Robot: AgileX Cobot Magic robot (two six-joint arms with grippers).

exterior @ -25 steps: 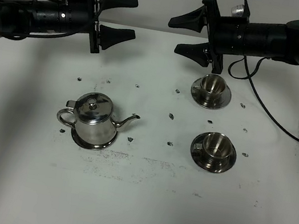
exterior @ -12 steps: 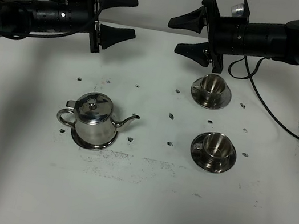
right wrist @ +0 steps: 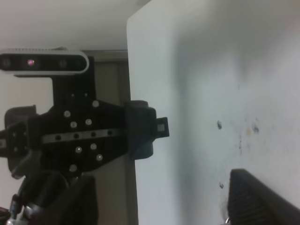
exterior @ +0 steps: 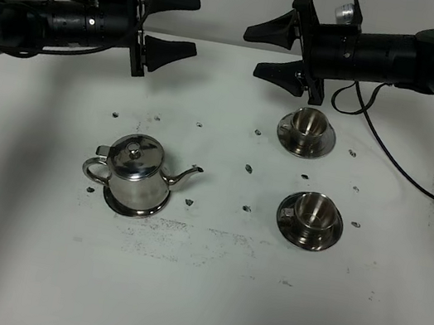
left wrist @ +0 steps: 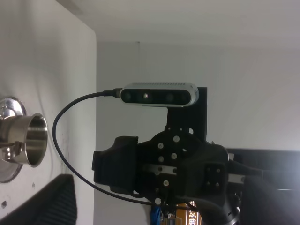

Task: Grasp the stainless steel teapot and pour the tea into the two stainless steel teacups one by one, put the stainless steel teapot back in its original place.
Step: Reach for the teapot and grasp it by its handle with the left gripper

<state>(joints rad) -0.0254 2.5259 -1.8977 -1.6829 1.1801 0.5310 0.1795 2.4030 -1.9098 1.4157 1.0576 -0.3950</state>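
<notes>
From the high camera you see the stainless steel teapot point(exterior: 136, 167) standing upright on its flat saucer point(exterior: 135, 207), on the left half of the white table point(exterior: 192, 301). Its spout points right toward the cups and its loop handle points left. The far teacup point(exterior: 306, 123) sits on the far cup saucer point(exterior: 320, 150) and the near teacup point(exterior: 314, 210) on the near cup saucer point(exterior: 330, 238). Both are on the right half, well apart from the pot. Your left gripper point(exterior: 196, 26) hovers over the table's back edge, beyond the teapot, with its jaws spread wide and nothing between them. Your right gripper point(exterior: 253, 51) faces it from the other side, just beyond the far teacup, its jaws likewise spread and empty.

In the left wrist view, your left fingers point(left wrist: 51, 204) show as dark shapes far apart, with nothing in their grip. Past them you look at the opposite arm's mount and its grey camera point(left wrist: 159, 95). The far teacup shows on its saucer on the table.

In the right wrist view, your right finger point(right wrist: 262, 199) hangs over the speckled tabletop. The other arm's black mount point(right wrist: 84, 136) hangs just off the table's edge.
</notes>
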